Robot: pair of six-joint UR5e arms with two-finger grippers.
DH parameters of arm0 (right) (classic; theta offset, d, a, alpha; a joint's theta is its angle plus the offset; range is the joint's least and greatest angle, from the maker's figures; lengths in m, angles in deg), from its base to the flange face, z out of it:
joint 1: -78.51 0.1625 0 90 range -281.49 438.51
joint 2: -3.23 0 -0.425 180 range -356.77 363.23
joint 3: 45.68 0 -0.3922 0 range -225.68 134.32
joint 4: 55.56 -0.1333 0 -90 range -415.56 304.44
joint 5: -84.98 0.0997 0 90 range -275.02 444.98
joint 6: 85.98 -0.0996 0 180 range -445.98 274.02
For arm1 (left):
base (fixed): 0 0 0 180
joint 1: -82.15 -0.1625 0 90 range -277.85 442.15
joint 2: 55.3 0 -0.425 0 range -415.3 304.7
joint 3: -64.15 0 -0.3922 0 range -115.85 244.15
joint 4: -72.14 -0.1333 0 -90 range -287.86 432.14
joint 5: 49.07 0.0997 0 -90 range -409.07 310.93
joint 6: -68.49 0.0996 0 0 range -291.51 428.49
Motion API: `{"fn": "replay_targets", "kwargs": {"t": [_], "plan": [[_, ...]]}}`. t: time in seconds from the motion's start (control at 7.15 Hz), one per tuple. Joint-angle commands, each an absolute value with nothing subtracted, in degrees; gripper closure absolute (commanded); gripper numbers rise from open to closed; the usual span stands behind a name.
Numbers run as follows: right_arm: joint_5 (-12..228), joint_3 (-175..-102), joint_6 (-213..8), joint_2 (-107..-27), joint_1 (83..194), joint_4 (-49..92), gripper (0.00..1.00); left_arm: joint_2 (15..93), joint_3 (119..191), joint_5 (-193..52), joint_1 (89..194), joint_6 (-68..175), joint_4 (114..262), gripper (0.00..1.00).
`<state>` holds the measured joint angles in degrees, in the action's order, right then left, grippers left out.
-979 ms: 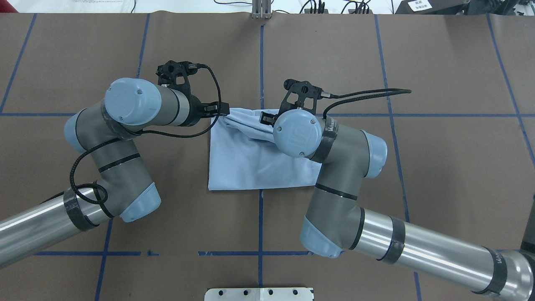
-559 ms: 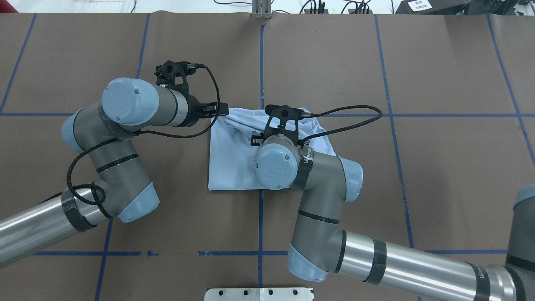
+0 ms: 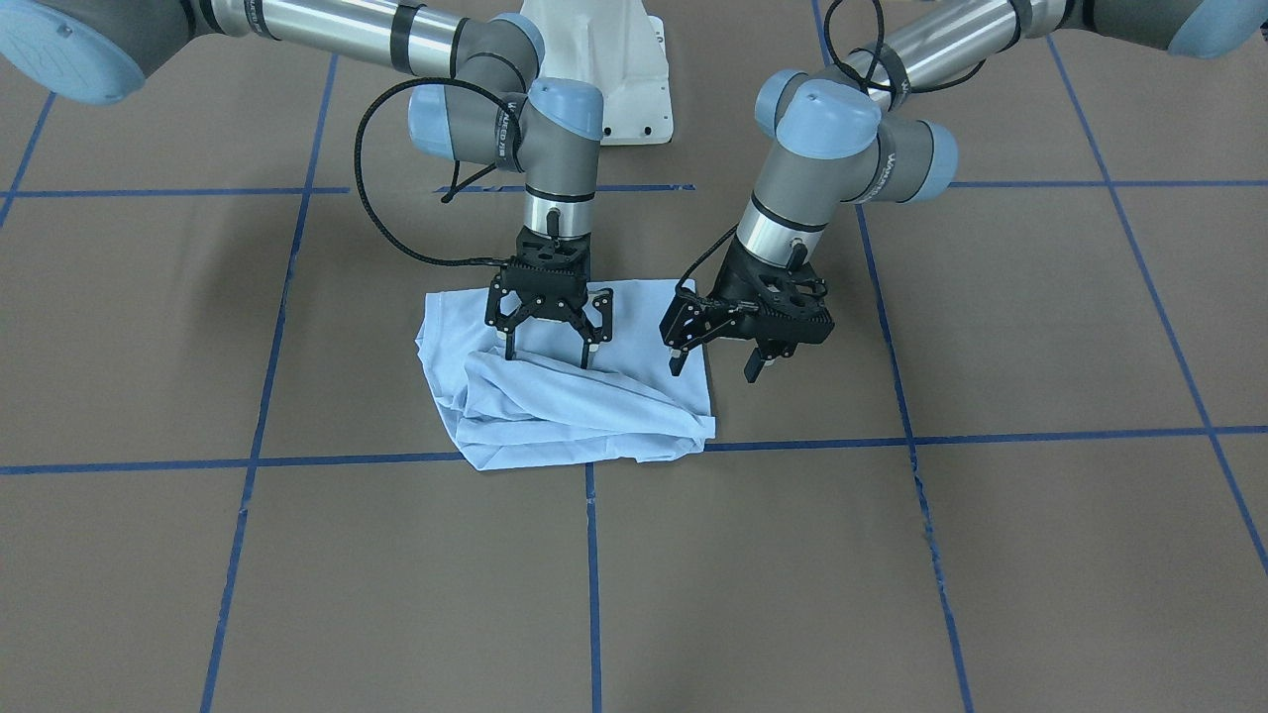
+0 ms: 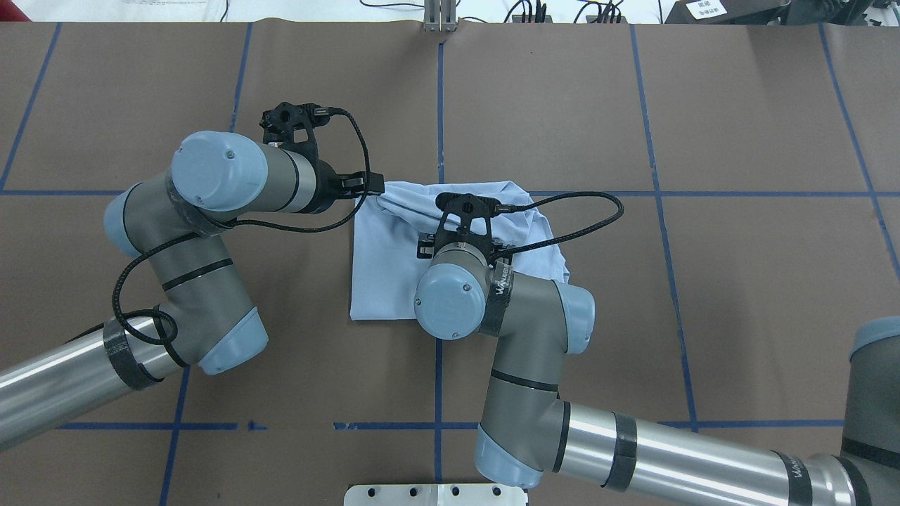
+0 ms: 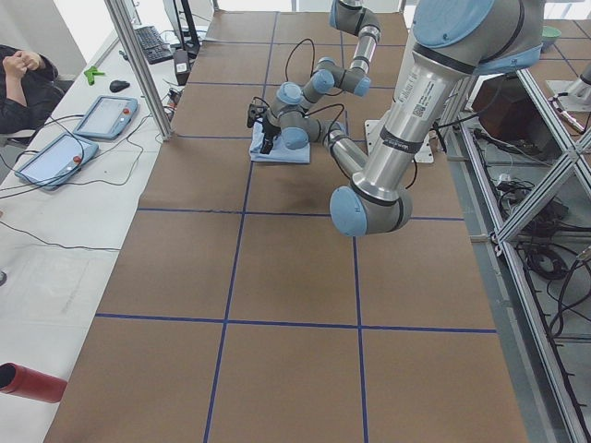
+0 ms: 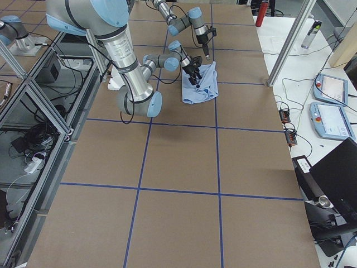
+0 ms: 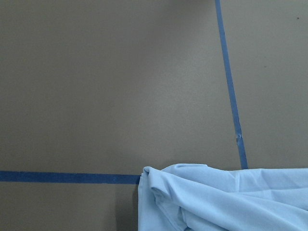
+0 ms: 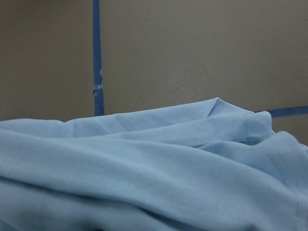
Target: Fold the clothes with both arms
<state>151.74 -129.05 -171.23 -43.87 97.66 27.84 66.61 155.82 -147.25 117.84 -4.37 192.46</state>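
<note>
both grippers wide over the half-folded t-shirt

the pale blue t-shirt (image 3: 580, 421) lies on the brown counter (image 3: 892, 555), on my side of the blue tape crossing (image 3: 590, 461). its far edge runs along the cross line of that crossing, and the cloth straddles the line that leads back toward my base. the part further from the crossing lies flat. the part next to it is bunched into a long rumpled roll with deep creases.

my right gripper (image 3: 548, 355) points down at a slant over the shirt, just behind that roll as seen from the crossing. its jaws stand wide apart, and the fingertips (image 3: 508, 351) are at the cloth; i cannot tell whether they touch it.

my left gripper (image 3: 713, 368) hangs tilted at the shirt's left edge, a little further from the crossing than the roll. its jaws are wide too. one finger is over the hem and the other over bare counter.

my left wrist view shows a folded corner of the shirt lying right at the tape.

my white pedestal base (image 3: 634, 79) stands well behind the shirt from the crossing.
</note>
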Motion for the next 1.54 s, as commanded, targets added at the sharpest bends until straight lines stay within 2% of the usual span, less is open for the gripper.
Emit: {"fn": "replay_targets", "kwargs": {"t": [0.0,0.42,0.98,1.26,1.4], "plan": [[149.77,-128.39,-173.50,-43.10,97.23,27.59,0.00,66.61,155.82,-147.25,117.83,-4.38,192.46,0.00],[148.88,-126.55,-172.57,-43.00,98.62,27.50,0.00,66.70,155.82,-147.25,117.92,-4.37,192.46,0.00],[150.10,-120.93,-153.15,-41.52,107.05,26.63,0.00,66.61,155.91,-147.25,118.01,-4.73,192.46,0.00],[157.87,-110.32,-147.09,-36.61,112.40,11.66,0.00,66.43,155.91,-147.25,118.09,-4.81,192.46,0.00],[164.11,-110.80,-145.23,-35.37,114.96,11.25,0.00,66.00,156.00,-147.25,118.09,-4.90,192.46,0.00]]}}
